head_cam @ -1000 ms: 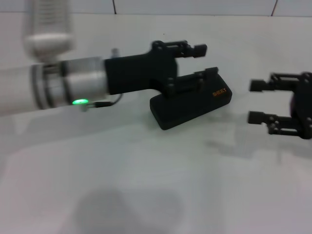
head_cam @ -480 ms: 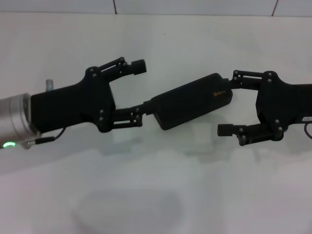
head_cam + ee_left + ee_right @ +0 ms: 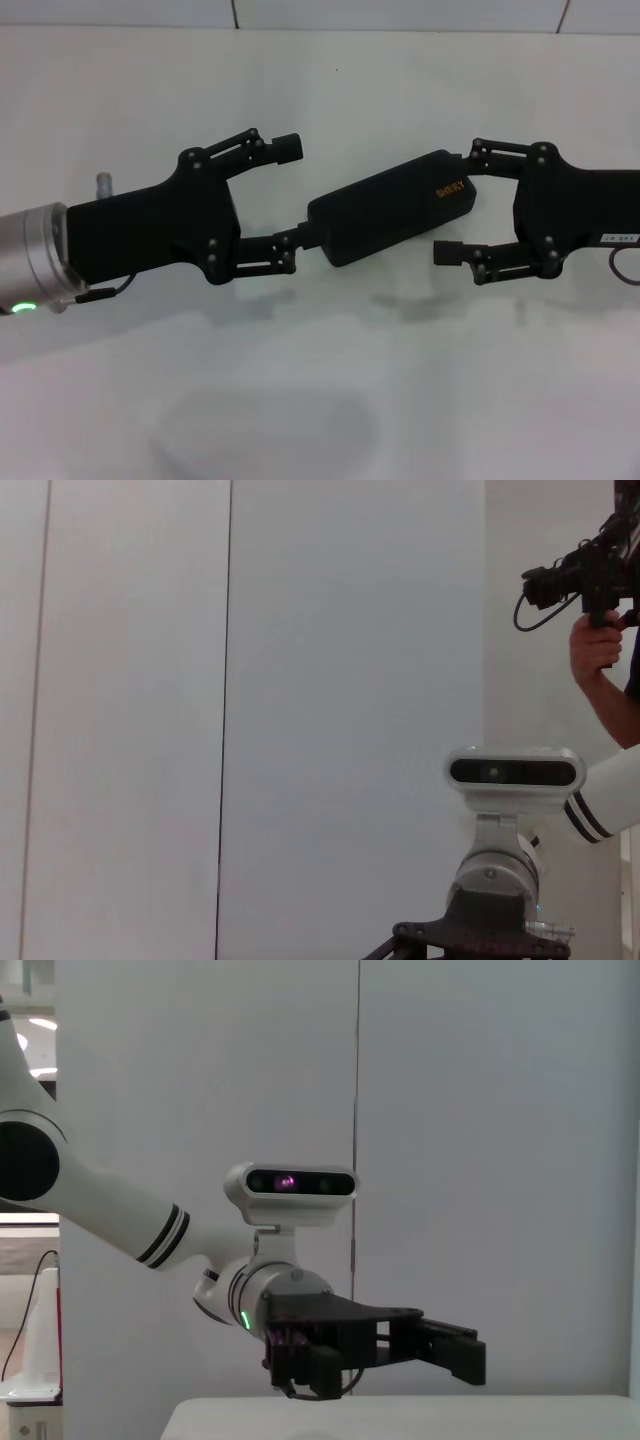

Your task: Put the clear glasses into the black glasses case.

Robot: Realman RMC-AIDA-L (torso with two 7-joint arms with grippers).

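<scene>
Risk lies with the case (image 3: pixel 391 207), shut at mid-worktop between two open hands: the left hand (image 3: pixel 287 197) hovers well above its left end, the right hand (image 3: pixel 455 200) well above its right end, and an uneven push could skid or spin it. Glasses are not visible, presumably inside. The worktop (image 3: pixel 320 400) is plain white; white panelled walls stand behind.

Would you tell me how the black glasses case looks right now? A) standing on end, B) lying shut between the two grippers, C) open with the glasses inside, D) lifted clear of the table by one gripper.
B: the black glasses case lies shut on the table, with the left gripper and the right gripper open above its two ends.
</scene>
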